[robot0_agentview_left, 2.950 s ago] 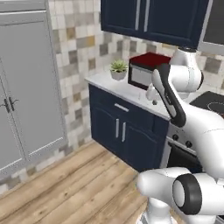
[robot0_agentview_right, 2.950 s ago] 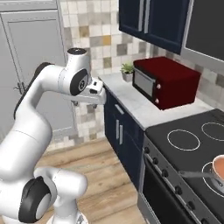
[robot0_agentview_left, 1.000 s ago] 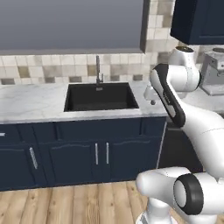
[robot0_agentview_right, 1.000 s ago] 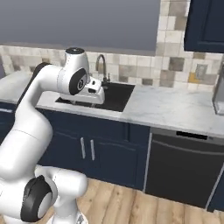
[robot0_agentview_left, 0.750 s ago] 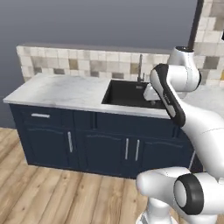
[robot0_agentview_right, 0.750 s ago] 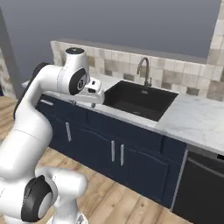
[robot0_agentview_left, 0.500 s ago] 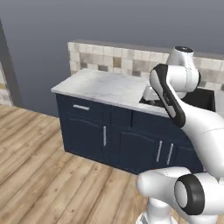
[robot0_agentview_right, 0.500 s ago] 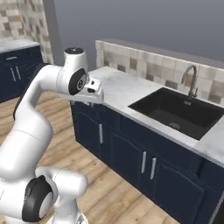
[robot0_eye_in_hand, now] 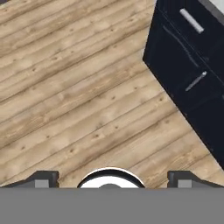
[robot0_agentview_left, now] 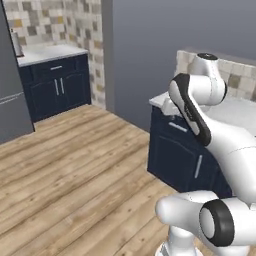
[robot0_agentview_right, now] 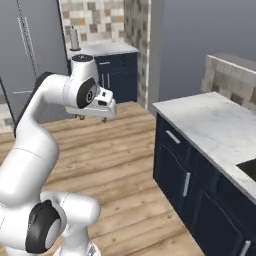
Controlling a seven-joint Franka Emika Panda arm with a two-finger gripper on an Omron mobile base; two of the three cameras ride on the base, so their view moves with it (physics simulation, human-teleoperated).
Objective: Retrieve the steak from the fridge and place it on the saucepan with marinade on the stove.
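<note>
The fridge (robot0_agentview_right: 30, 55) is seen at the far left of the right base view, grey steel doors closed, long vertical handles facing the room; its grey side also shows at the left edge of the left base view. The steak is presumably behind those closed doors, so it cannot be located. The hand (robot0_eye_in_hand: 112, 177) is carried empty over the wood floor (robot0_eye_in_hand: 78, 100), tips spread wide apart with nothing between them, pointing down at the planks. It is judged to be kept open and tucked close to the body because the base is in transit and nothing is to be grasped yet. In the right base view the hand (robot0_agentview_right: 92, 119) hangs under the folded arm, well apart from the fridge. A marble tabletop (robot0_agentview_right: 215, 125) on navy cabinets (robot0_eye_in_hand: 192, 74) lies to the right. A second tabletop (robot0_agentview_right: 102, 48) stands just beside the fridge. Retrieval is judged not yet begun; the doors must be reached first.
</note>
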